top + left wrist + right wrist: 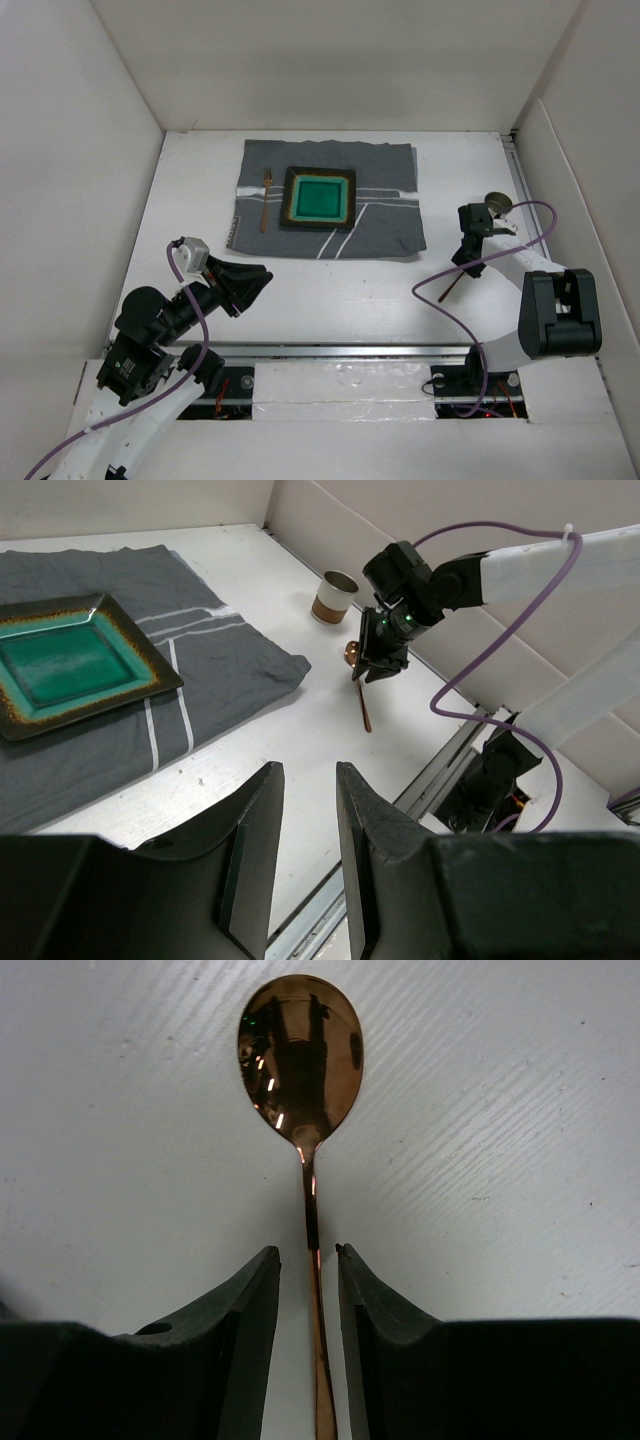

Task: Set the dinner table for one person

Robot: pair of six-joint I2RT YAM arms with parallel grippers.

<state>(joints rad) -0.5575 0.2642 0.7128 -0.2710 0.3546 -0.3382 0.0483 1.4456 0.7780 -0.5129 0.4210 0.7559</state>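
The white dinner table [340, 290] carries a grey striped cloth [390, 225] at the back. On the cloth sit a square teal plate with a brown rim [319, 198] and a copper fork [265, 200] to its left. A copper spoon [300, 1055] lies on the bare table at the right [452, 285]. My right gripper [308, 1252] is low over it. Its jaws stand either side of the handle, with a gap on each side. My left gripper [308, 770] is open and empty above the table's near left part [262, 277].
A small brown-and-white cup [498, 202] stands by the right wall, just beyond my right gripper [470, 262]; it also shows in the left wrist view [333, 596]. White walls close in the table on three sides. A metal rail runs along the near edge.
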